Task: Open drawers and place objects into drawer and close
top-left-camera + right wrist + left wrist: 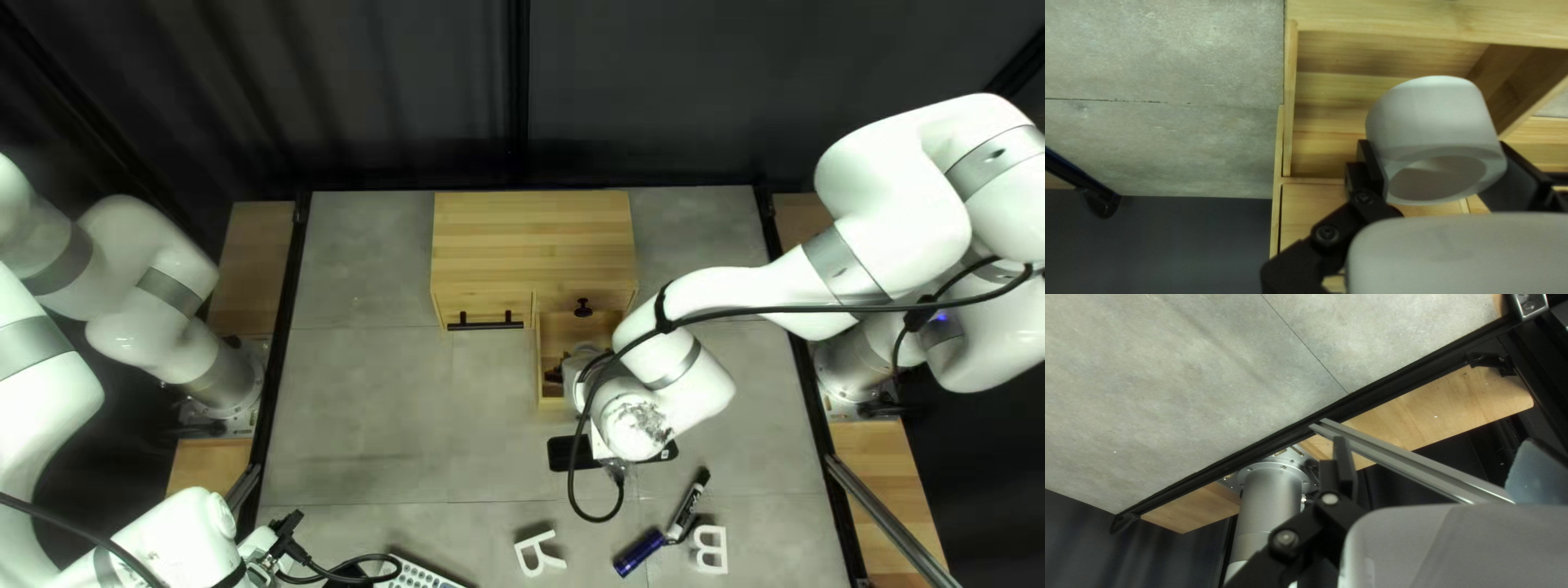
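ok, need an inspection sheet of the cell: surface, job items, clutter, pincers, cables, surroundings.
Surface: grey tabletop with seam lines; spills, nothing seen
Job items: wooden cabinet; right lower drawer pulled out, left drawer shut
Clutter: black marker, blue marker, two white letters, keyed board cut off by the view's near edge, black flat item partly hidden under the right arm
Left pincer: open, empty
Right pincer: shut on white hollow cylinder, over the open drawer
Cables: black cable along right arm, loose loop near the flat item; another on left arm
Surroundings: dark curtain behind; people, nothing seen
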`<action>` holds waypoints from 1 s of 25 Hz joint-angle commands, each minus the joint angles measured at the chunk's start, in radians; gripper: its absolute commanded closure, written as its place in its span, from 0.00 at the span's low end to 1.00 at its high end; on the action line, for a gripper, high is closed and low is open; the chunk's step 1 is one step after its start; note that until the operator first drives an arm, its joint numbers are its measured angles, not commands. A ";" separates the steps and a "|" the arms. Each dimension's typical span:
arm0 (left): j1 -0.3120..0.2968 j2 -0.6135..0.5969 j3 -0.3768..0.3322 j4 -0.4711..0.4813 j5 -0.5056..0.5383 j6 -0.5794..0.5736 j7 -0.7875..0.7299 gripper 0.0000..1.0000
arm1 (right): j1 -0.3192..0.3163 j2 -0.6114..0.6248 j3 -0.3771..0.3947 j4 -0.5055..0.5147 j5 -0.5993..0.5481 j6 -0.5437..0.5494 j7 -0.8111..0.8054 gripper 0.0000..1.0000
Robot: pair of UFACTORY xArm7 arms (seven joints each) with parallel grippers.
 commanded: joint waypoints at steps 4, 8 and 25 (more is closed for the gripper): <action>0.000 0.000 0.000 0.000 0.000 0.000 0.000 0.00 | -0.017 0.012 -0.013 -0.008 -0.012 -0.033 -0.007 0.96; 0.000 0.000 0.000 0.000 0.000 0.000 0.000 0.00 | -0.025 0.018 -0.019 -0.010 -0.015 -0.042 -0.009 0.96; 0.000 0.000 0.000 0.000 0.000 0.000 0.000 0.00 | -0.047 0.049 -0.039 -0.005 -0.040 -0.078 -0.023 0.91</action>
